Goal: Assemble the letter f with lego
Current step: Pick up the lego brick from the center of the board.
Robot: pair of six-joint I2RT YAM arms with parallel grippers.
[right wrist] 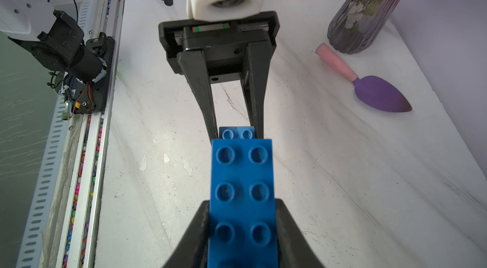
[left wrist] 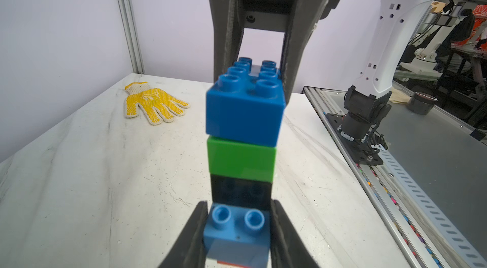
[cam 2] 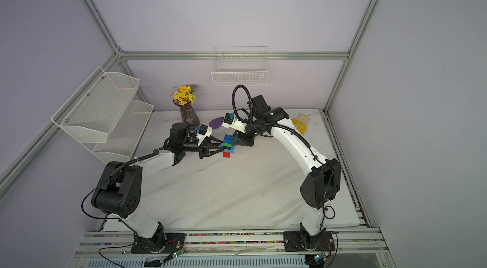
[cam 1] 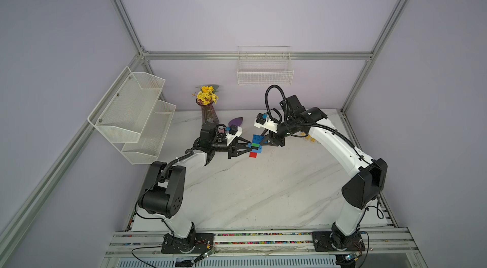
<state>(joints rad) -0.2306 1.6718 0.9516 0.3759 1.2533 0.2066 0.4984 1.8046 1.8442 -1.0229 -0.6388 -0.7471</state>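
Left gripper (left wrist: pixel 238 216) pinches light blue brick (left wrist: pixel 237 237); right gripper (right wrist: pixel 242 227) pinches dark blue brick (right wrist: pixel 243 187). Five joined bricks, one per colour, including green brick (left wrist: pixel 241 160), black brick (left wrist: pixel 241 193) and red brick (cam 1: pixel 253 154), held above table (cam 1: pixel 250 195), toward back. One glove (left wrist: pixel 152 103), one trowel (right wrist: pixel 376 92), one vase (right wrist: pixel 369 11) along back edge, well apart from the bricks. Wide bare marble in front.

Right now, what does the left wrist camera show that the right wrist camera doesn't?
Only the left wrist view shows the yellow glove, the green brick and the black brick. Only the right wrist view shows the purple trowel and the vase. Both show the dark blue brick, the light blue brick and the marble table.
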